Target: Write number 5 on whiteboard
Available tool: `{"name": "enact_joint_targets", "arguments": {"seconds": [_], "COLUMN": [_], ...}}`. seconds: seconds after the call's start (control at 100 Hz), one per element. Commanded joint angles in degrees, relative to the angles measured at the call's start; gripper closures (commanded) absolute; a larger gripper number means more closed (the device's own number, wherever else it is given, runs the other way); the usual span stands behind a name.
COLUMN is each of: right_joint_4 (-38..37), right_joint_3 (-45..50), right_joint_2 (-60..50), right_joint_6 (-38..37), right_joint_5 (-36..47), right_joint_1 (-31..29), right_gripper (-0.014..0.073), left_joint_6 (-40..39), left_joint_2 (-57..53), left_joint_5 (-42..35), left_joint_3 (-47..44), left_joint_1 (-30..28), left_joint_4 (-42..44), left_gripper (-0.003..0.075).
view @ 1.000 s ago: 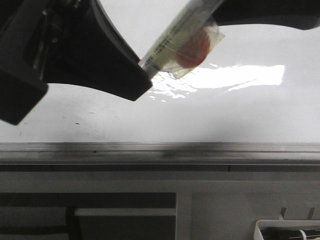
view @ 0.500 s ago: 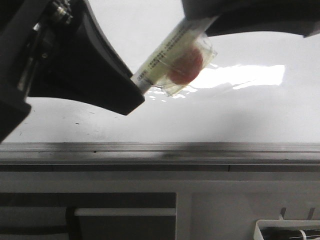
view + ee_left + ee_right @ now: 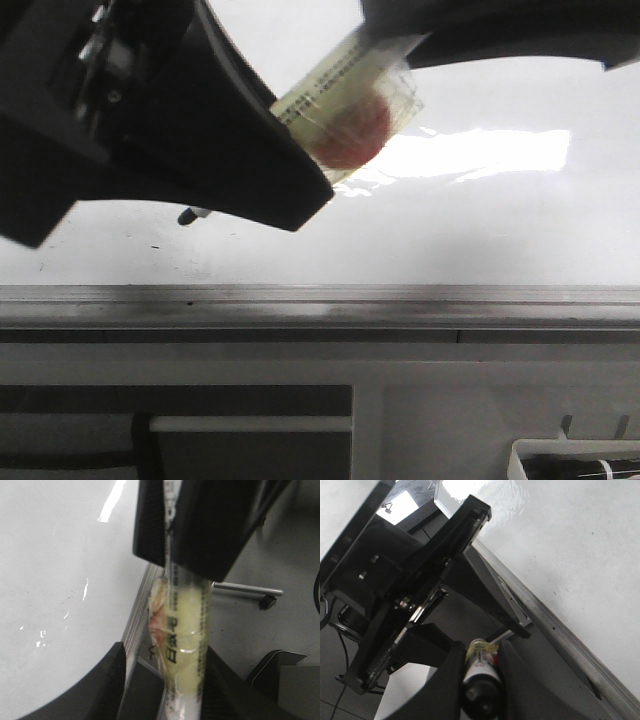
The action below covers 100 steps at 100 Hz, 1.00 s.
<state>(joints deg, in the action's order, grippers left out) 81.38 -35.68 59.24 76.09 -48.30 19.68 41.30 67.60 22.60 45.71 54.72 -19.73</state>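
Since the earlier frames the left gripper (image 3: 300, 150) has slid further over the marker (image 3: 345, 110), which the right gripper (image 3: 480, 672) clamps; the left's closure is unclear. Whiteboard (image 3: 450, 240) below shows no number 5 yet.

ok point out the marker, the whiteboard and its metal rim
marker (image 3: 186, 645), left wrist view, on the yellowish labelled barrel
whiteboard (image 3: 450, 230), front view, on the bare white surface
metal rim (image 3: 400, 297), front view, on the grey front edge

Whiteboard (image 3: 480, 220) glossy w/ glare, metal rim; claws matt black plastic.
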Motion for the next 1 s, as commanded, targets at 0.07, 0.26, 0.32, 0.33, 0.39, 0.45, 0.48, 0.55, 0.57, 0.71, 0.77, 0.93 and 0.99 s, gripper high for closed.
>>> {"name": "enact_joint_targets", "arguments": {"seconds": [0.07, 0.26, 0.32, 0.33, 0.39, 0.45, 0.48, 0.55, 0.57, 0.71, 0.77, 0.93, 0.99], "right_joint_4": [-4.7, -7.8, -8.1, -8.2, -8.8, -10.0, -10.5, -11.9, -12.3, -13.7, -13.7, -13.0, -12.2], "right_joint_3": [-1.4, -1.4, -1.4, -1.4, -1.4, -1.4, -1.4, -1.4, -1.4, -1.4, -1.4, -1.4, -1.4], "right_joint_2": [-4.6, -10.9, -12.7, -12.8, -14.2, -15.1, -15.5, -16.6, -17.0, -18.3, -18.1, -15.2, -13.0], "right_joint_6": [0.8, 1.6, 1.7, 1.9, 2.0, 2.1, 2.1, 2.1, 2.1, 2.5, 5.0, 13.1, 14.9], "right_joint_5": [-1.5, 5.1, 6.6, 6.9, 7.8, 8.4, 8.4, 8.5, 8.5, 9.9, 12.6, 18.1, 18.4], "right_joint_1": [0.4, 0.4, 0.4, 0.4, 0.4, 0.4, 0.4, 0.4, 0.4, 0.6, 1.4, 3.6, 4.1], "right_gripper": [0.0655, 0.0655, 0.0655, 0.0655, 0.0655, 0.0655, 0.0655, 0.0654, 0.0652, 0.0645, 0.0645, 0.0646, 0.0646], "left_joint_6": [-1.4, -5.1, -5.3, -5.3, -5.3, -6.1, -6.4, -8.1, -8.8, -13.5, -13.6, -13.6, -13.6], "left_joint_2": [-1.3, -3.7, -5.1, -5.4, -7.1, -9.7, -11.0, -14.3, -15.4, -22.8, -25.5, -29.7, -29.8], "left_joint_5": [-6.7, -6.7, -6.7, -6.7, -6.5, -6.3, -6.3, -6.9, -7.1, -9.6, -11.2, -17.1, -17.7], "left_joint_3": [2.4, 1.8, 1.3, 1.2, 0.6, -0.3, -0.9, -2.8, -3.5, -9.0, -11.4, -15.1, -15.2], "left_joint_1": [-1.7, -5.0, -5.8, -6.0, -6.9, -7.6, -8.2, -9.2, -9.6, -12.2, -12.6, -12.9, -12.9], "left_joint_4": [-4.5, -4.6, -4.6, -4.6, -4.6, -4.6, -4.6, -4.6, -4.6, -4.7, -4.9, -6.3, -6.6], "left_gripper": [0.0416, 0.0416, 0.0416, 0.0416, 0.0416, 0.0416, 0.0416, 0.0418, 0.0420, 0.0461, 0.0472, 0.0506, 0.0536]}}
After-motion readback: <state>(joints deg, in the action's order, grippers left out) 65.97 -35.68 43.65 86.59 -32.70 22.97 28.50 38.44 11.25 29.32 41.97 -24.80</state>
